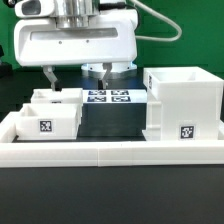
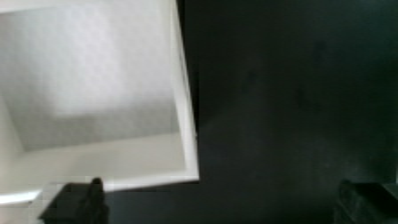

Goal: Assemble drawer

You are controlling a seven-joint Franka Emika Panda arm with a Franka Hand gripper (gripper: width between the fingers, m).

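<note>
The tall white drawer housing (image 1: 181,101) stands at the exterior view's right, open side up, with a tag low on its front. Two small white trays sit at the left: the front tray (image 1: 45,121) with a tag, and the rear tray (image 1: 54,97) behind it. My gripper (image 1: 76,78) hangs open and empty over the rear tray's right side. One finger (image 1: 48,76) is above the tray and the other finger (image 1: 103,75) is above the dark table. In the wrist view the gripper (image 2: 222,204) is open, and one finger (image 2: 75,201) is by the edge of a white tray (image 2: 98,85).
The marker board (image 1: 108,97) lies flat on the dark table between the trays and the housing. A long low white border wall (image 1: 110,150) runs across the front. The arm's white base (image 1: 75,45) stands behind.
</note>
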